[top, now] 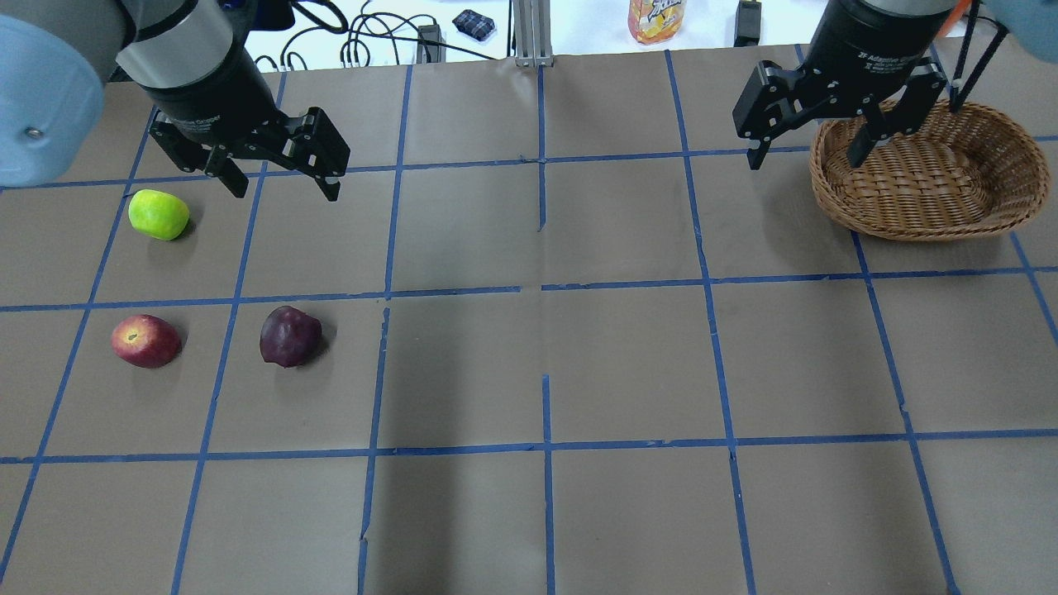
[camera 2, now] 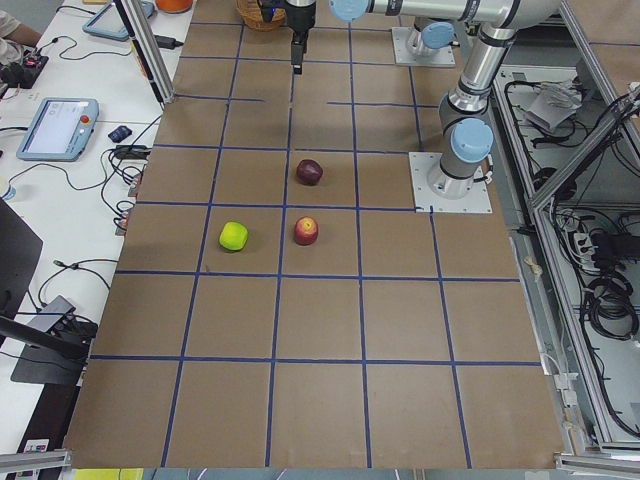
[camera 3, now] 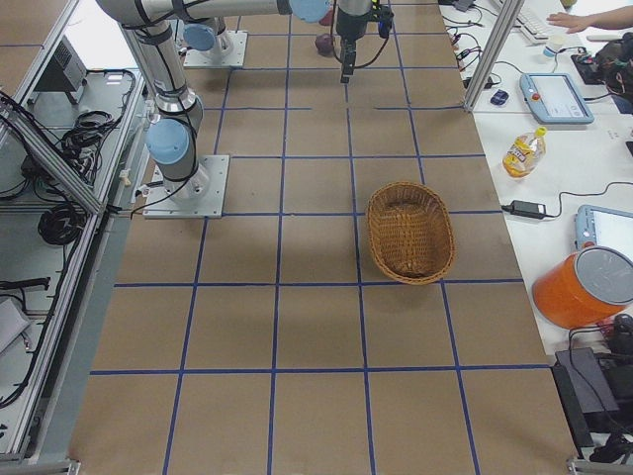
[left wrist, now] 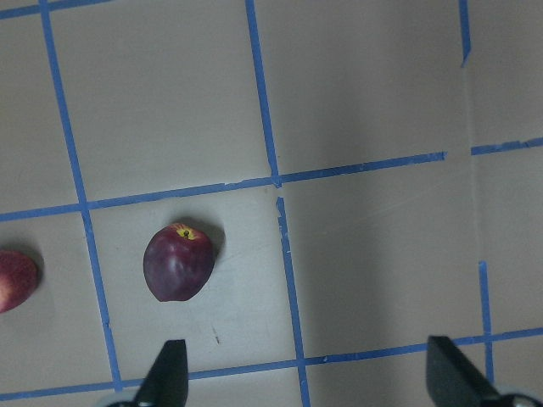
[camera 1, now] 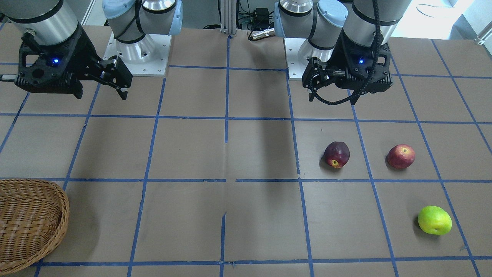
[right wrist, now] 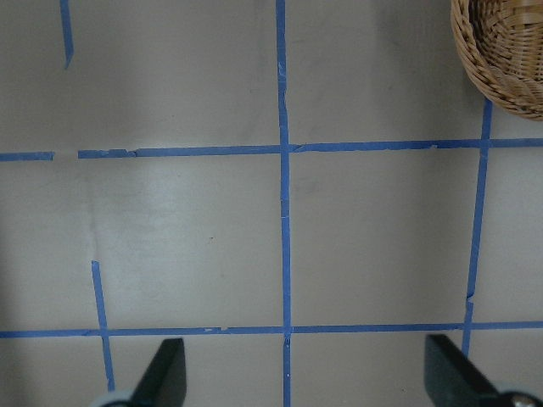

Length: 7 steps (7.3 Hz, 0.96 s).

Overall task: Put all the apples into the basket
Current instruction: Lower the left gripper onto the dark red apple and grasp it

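Note:
Three apples lie on the brown table on my left side: a dark maroon apple (top: 289, 336), a lighter red apple (top: 145, 340) and a yellow-green apple (top: 159, 214). My left gripper (top: 285, 186) hangs open and empty above the table, just right of the green apple and the maroon one. In the left wrist view the maroon apple (left wrist: 178, 262) sits ahead of the left fingertip. The wicker basket (top: 926, 190) stands at the far right with nothing visible inside it. My right gripper (top: 803, 157) hovers open and empty to the left of the basket.
Blue tape lines divide the table into squares. Both arm bases (camera 1: 140, 50) are bolted at the robot's edge. A drink bottle (top: 655, 18) and cables lie beyond the far edge. Side benches hold tablets (camera 2: 55, 128) and an orange container (camera 3: 584, 287).

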Each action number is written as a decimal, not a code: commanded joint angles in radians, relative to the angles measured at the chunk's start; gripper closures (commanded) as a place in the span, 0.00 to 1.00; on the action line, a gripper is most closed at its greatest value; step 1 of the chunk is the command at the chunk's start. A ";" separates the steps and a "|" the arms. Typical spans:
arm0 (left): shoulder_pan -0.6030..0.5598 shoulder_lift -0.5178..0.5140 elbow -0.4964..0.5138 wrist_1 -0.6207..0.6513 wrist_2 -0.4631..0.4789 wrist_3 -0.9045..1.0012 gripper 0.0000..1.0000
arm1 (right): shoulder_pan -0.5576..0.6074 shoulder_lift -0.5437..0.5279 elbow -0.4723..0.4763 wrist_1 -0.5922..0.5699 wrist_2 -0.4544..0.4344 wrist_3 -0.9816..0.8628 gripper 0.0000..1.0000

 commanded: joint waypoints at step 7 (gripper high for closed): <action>0.216 -0.051 -0.216 0.085 -0.002 0.258 0.00 | 0.004 0.000 0.002 0.004 0.002 -0.001 0.00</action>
